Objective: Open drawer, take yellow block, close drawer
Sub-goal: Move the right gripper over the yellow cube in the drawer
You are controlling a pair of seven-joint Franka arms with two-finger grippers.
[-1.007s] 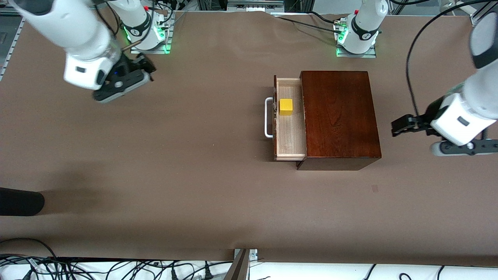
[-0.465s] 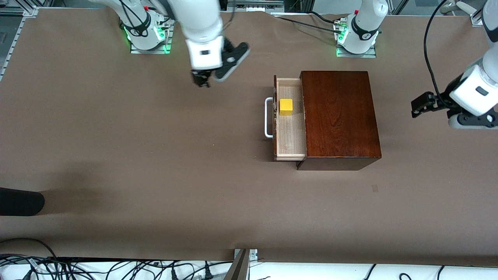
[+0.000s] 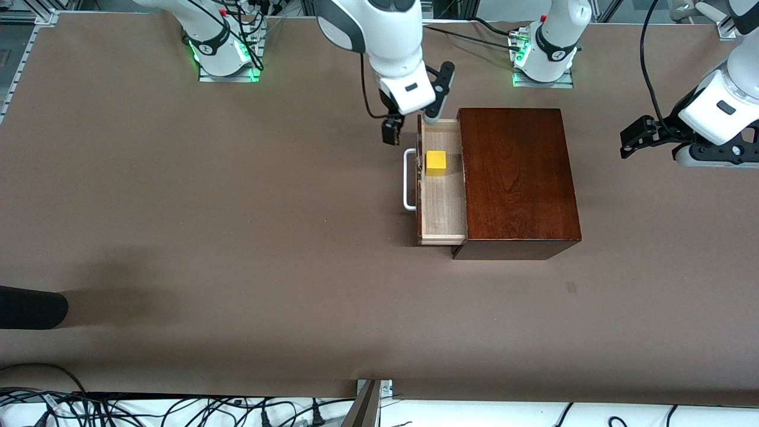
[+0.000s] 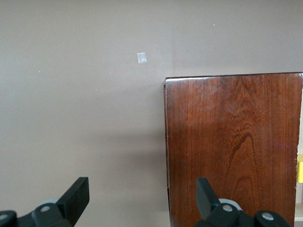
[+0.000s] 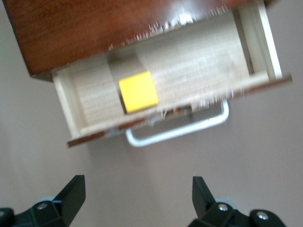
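Observation:
The drawer [image 3: 442,196] stands pulled out of the mahogany box [image 3: 516,178], its white handle [image 3: 408,179] toward the right arm's end of the table. The yellow block [image 3: 436,162] lies in the drawer near its front wall. My right gripper [image 3: 389,126] is open and empty, in the air over the table in front of the drawer, by the handle's farther end. Its wrist view shows the block [image 5: 138,91], the drawer [image 5: 189,61] and the handle [image 5: 177,132] ahead of the gripper [image 5: 137,196]. My left gripper [image 3: 631,141] is open and empty, up in the air past the box toward the left arm's end; its wrist view [image 4: 141,196] shows the box top [image 4: 234,146].
A black object [image 3: 29,307] lies at the table's edge at the right arm's end, near the front camera. Cables run along the near edge. A small mark [image 3: 571,287] is on the brown table cover, nearer to the camera than the box.
My right arm has swung from the right arm's end of the table over to the drawer front. My left gripper has drawn back a little toward its base.

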